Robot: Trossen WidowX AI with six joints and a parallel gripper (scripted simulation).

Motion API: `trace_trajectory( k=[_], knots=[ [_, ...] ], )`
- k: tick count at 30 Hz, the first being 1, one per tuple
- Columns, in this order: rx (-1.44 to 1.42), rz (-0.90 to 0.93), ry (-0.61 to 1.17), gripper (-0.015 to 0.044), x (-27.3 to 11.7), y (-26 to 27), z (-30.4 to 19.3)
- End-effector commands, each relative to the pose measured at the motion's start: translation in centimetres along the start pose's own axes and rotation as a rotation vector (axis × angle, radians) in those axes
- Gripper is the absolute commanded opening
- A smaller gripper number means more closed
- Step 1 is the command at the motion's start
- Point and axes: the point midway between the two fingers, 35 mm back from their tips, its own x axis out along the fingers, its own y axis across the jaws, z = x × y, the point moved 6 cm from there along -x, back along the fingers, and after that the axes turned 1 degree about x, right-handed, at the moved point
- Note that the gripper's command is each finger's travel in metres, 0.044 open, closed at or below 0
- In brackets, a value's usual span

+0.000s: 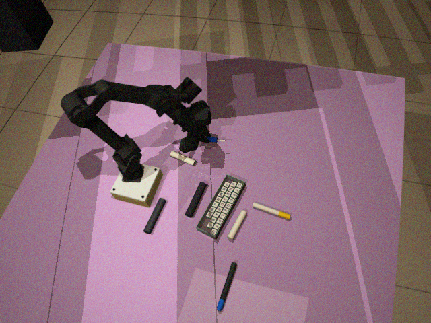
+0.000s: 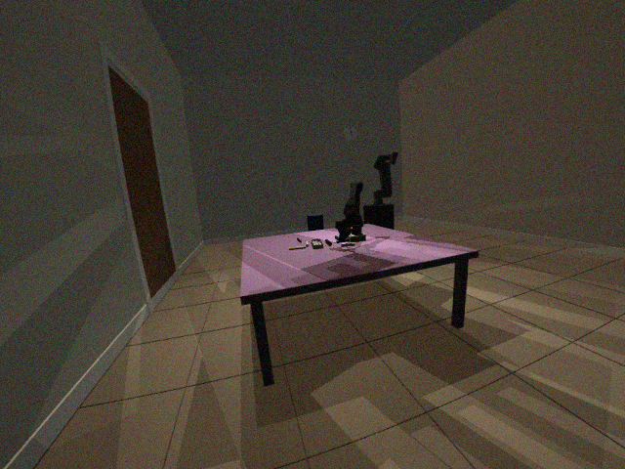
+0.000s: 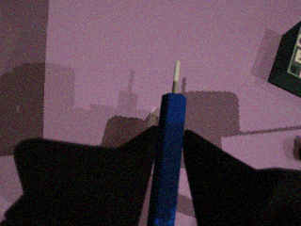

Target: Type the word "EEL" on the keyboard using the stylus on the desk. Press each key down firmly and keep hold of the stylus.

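The blue stylus (image 1: 213,139) (image 3: 171,127) with a thin pale tip is held between the fingers of my gripper (image 3: 170,134), which is shut on it. In the wrist view the tip points up the picture, away from the fingers. In the top view the tip points to the right, above the table's back part. The keyboard (image 1: 222,208) (image 2: 316,244), a dark case with rows of pale lettered keys, lies in front of the gripper, apart from it. A corner of the keyboard also shows at the right edge of the wrist view (image 3: 282,66).
A cream stick (image 1: 182,158) lies near the gripper. Two dark sticks, one of them (image 1: 196,199) beside the keyboard and the other (image 1: 155,215) near the arm's base, lie on the table. A short cream stick (image 1: 237,225), a yellow-ended pen (image 1: 271,210) and a blue-ended black pen (image 1: 227,285) lie beyond.
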Motion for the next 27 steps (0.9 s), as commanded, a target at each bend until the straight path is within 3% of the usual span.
trace_trajectory(
  k=[1, 27],
  knots=[
    [0.009, -0.005, 0.009, 0.0000, 0.1, -0.1, 0.1],
    [0.458, -0.056, 0.421, 0.0000, 3.1, -5.8, 4.2]
  ],
)
